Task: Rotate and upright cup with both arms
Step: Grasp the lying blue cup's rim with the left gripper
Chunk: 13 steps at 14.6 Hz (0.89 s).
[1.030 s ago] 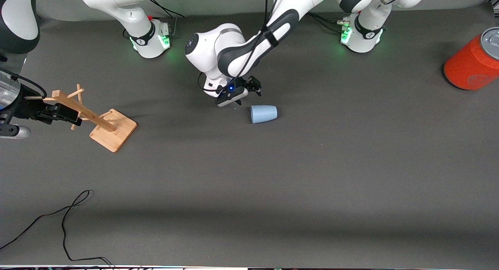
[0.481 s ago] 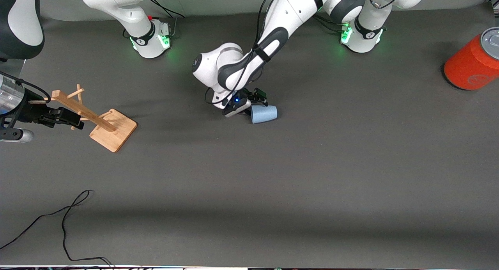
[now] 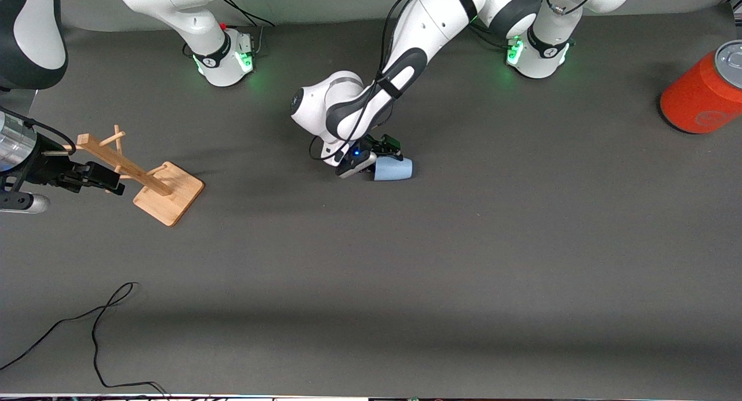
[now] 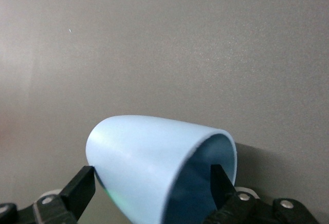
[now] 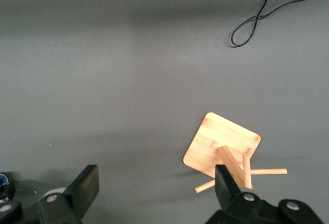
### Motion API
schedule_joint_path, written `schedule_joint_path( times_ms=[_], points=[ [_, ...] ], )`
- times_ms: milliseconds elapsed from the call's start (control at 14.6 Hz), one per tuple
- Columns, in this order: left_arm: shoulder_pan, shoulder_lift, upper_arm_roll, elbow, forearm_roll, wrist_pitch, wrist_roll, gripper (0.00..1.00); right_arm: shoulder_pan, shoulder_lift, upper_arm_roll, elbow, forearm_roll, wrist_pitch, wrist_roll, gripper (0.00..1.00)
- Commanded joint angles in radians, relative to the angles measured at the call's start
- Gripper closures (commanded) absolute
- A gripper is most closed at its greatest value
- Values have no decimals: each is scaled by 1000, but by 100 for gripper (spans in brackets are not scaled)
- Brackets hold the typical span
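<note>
The pale-blue cup (image 3: pixel 395 169) lies on its side mid-table, its wider rim toward the right arm's end. My left gripper (image 3: pixel 377 159) is low at the cup's rim end and open. In the left wrist view the cup (image 4: pixel 149 152) fills the space between the fingers of the left gripper (image 4: pixel 150 173): one finger stands by the outer wall, the other fingertip (image 4: pixel 220 179) shows against the dark mouth. My right gripper (image 3: pixel 107 181) waits, open and empty, beside the wooden rack at the right arm's end; it also shows in the right wrist view (image 5: pixel 156 176).
A wooden peg rack (image 3: pixel 168 193) stands at the right arm's end, also in the right wrist view (image 5: pixel 222 143). An orange-red can (image 3: pixel 704 94) lies at the left arm's end. A black cable (image 3: pixel 98 331) trails near the front camera's edge.
My left gripper has come down and toward the cup, from just beside its rim to around it. The cup has hardly moved. The right gripper has shifted only slightly.
</note>
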Motion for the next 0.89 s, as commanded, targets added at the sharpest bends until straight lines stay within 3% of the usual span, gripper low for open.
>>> schedule_joint_path(
  times_ms=[0, 549, 824],
  points=[
    [-10, -17, 10, 2, 12, -35, 6, 0, 9, 2, -5, 5, 7, 13, -14, 0],
    [-7, -19, 40, 1, 11, -88, 72, 2, 9, 6, -4, 10, -1, 15, -16, 0],
    [-7, -31, 38, 5, -2, -89, 61, 47, 4, 6, -1, 8, -15, 13, -19, 0]
  ],
)
